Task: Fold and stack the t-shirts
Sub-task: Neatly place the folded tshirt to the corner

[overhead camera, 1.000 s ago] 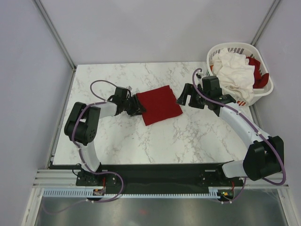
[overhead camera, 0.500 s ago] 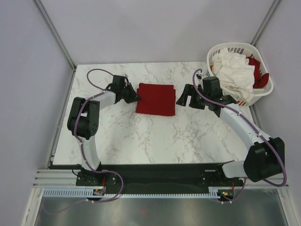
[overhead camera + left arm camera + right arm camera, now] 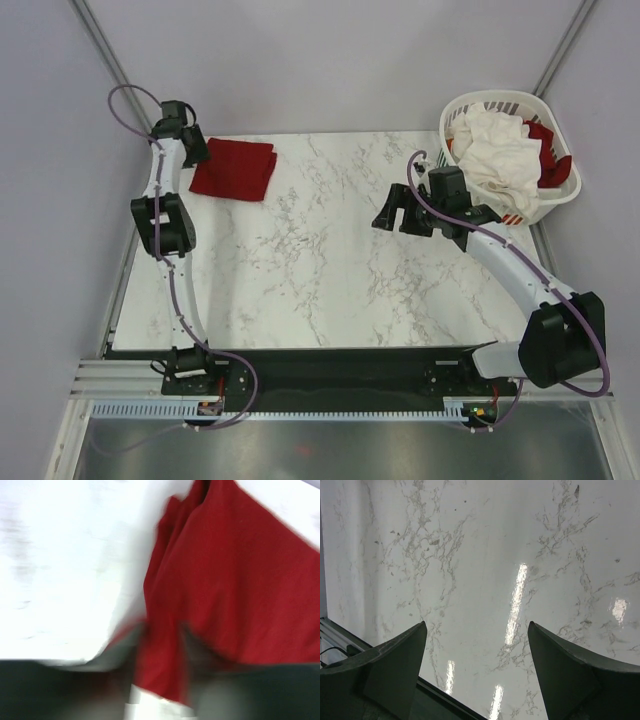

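Overhead, a folded dark red t-shirt (image 3: 235, 168) is lying flat in the far left corner of a white marble table (image 3: 320, 290), just beside the left and back edges; it seems parked there to begin a stack and leave the middle free for folding. The left arm is reaching out almost straight along that edge, with the left gripper (image 3: 193, 150) sitting at the shirt's left side. Its wrist camera is blurred: a fold of red cloth is running between the two dark fingers (image 3: 202, 652), but whether they are pinching it or letting go cannot be told. The right gripper (image 3: 476, 630) is hovering over bare marble right of centre, jaws spread wide and holding nothing, likely waiting for its turn. A white slotted basket (image 3: 497, 94) is resting at the far right corner, holding a crumpled white t-shirt (image 3: 498, 150) and more red cloth (image 3: 552, 165), not yet folded. The left arm is working close to the grey side wall (image 3: 60, 150), with little room to swing outward, while the right arm is enjoying wide open tabletop around it.
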Robot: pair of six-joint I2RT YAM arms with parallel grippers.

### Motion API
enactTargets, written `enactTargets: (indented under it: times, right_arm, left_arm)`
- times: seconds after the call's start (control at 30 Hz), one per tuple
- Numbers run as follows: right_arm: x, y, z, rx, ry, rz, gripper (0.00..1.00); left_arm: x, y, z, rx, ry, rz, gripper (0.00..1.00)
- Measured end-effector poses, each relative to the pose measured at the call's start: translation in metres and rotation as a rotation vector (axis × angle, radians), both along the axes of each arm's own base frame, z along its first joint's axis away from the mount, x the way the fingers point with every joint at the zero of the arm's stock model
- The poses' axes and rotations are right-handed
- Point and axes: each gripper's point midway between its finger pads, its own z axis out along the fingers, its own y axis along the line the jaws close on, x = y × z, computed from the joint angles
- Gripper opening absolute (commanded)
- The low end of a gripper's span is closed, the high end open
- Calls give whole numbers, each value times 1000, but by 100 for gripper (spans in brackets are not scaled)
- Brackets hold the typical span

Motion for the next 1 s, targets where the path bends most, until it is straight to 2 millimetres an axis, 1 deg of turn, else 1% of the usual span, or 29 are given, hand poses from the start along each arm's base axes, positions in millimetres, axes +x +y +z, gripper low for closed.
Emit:
enactTargets:
  times: [0.03,0.07,0.13,0.23,0.27,0.3,0.33,0.37,0.4,0.43,0.47,0.5,0.53,0.57,0.6,0.63,0.67,0.7,0.73,0.77,0.8,0.87,0.9,1.0]
  right_arm:
    - [-1,1,-1,0,2,5,91]
    - [-3,3,-2,0,5,11,91]
    - [-6,6,-5,0,10,23,91]
    - [-9,10,-8,2,18,37,91]
    - [-10,10,-9,5,20,40,91]
    - [-9,11,-10,7,21,43,91]
    - [-9,12,-10,9,23,45,91]
    - [-8,13,-11,11,23,46,91]
    - [-7,13,-13,11,26,47,91]
    - [-6,13,-15,10,31,48,91]
    - [-6,13,-17,8,36,47,91]
    - [-6,14,-19,7,41,48,91]
    - [-6,14,-20,7,43,48,91]
    - [-6,14,-20,7,43,48,91]
    - [-6,14,-20,7,41,47,91]
    - [-5,14,-20,7,40,47,91]
    - [-5,14,-19,7,39,47,91]
    - [-5,14,-19,7,38,47,91]
    - [-5,13,-20,6,38,46,91]
    - [-5,13,-20,4,37,45,91]
    - [-5,13,-20,4,37,44,91]
    - [-4,12,-20,1,36,41,91]
    - [-5,12,-19,1,35,41,91]
    - [-4,11,-18,-2,30,36,91]
  left_arm:
    - [1,18,2,29,-2,30,100]
    - [-2,41,3,56,7,77,100]
    - [-17,86,5,106,36,172,100]
    - [-36,140,11,160,54,283,100]
    - [-43,152,13,167,60,309,100]
    - [-48,160,15,164,64,324,100]
    - [-53,162,18,159,69,329,99]
    - [-57,160,23,150,71,324,96]
    - [-57,152,30,135,60,307,92]
    - [-56,140,39,124,48,289,90]
    - [-54,125,49,109,30,259,88]
    - [-49,105,61,95,5,222,84]
    - [-45,86,71,84,-19,189,83]
    - [-38,60,83,56,-50,140,81]
    - [-29,25,96,16,-94,78,76]
    - [-20,-6,105,-35,-134,21,74]
    - [-15,-32,112,-85,-163,-33,73]
    - [-10,-66,117,-153,-188,-97,73]
    - [-6,-94,117,-217,-196,-148,73]
    - [-4,-114,116,-269,-199,-183,73]
    - [-1,-129,111,-318,-197,-209,73]
    - [5,-143,91,-395,-174,-224,73]
    - [9,-146,80,-429,-160,-227,73]
    - [13,-148,36,-510,-96,-220,73]
